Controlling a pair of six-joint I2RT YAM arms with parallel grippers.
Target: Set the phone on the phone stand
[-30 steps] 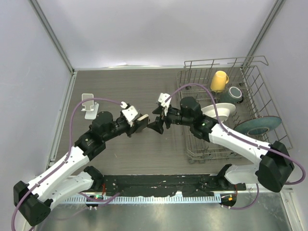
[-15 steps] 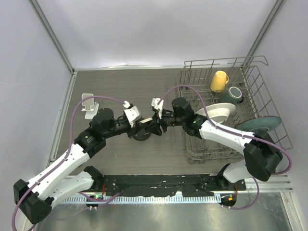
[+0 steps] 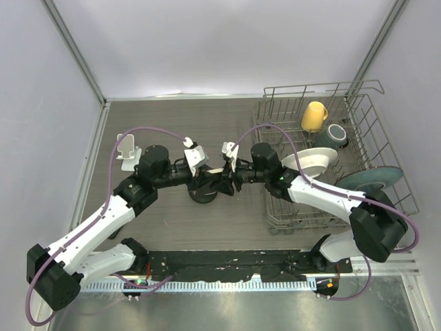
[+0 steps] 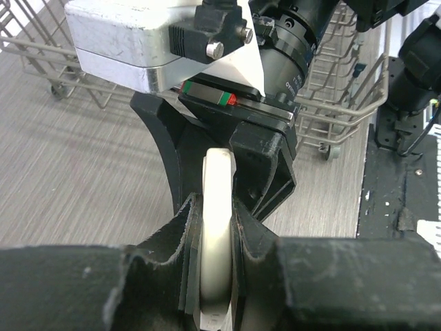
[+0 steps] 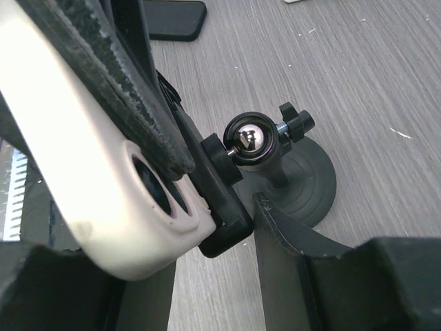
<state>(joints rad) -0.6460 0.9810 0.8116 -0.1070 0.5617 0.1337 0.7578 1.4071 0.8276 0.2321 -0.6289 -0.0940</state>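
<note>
- Top view: two arms meet mid-tabletop [image 3: 172, 131] above one black stand [image 3: 203, 196]. There is open room behind them. One dish rack [image 3: 303, 86] fills the right side, and one white stand [image 3: 126, 148] sits near the left wall.
- Left wrist: the left jaws are clamped on one cream phone [image 4: 217, 227], seen edge-on with its bottom cut off.
- Right wrist: the right jaws are apart. The phone sits just beside the black stand's clamp, and part of the phone is hidden.

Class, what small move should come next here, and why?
Probably ease the phone down into the cradle of the stand: the left gripper clamps it beside the cradle, while the right gripper straddles both, jaws apart.
</note>
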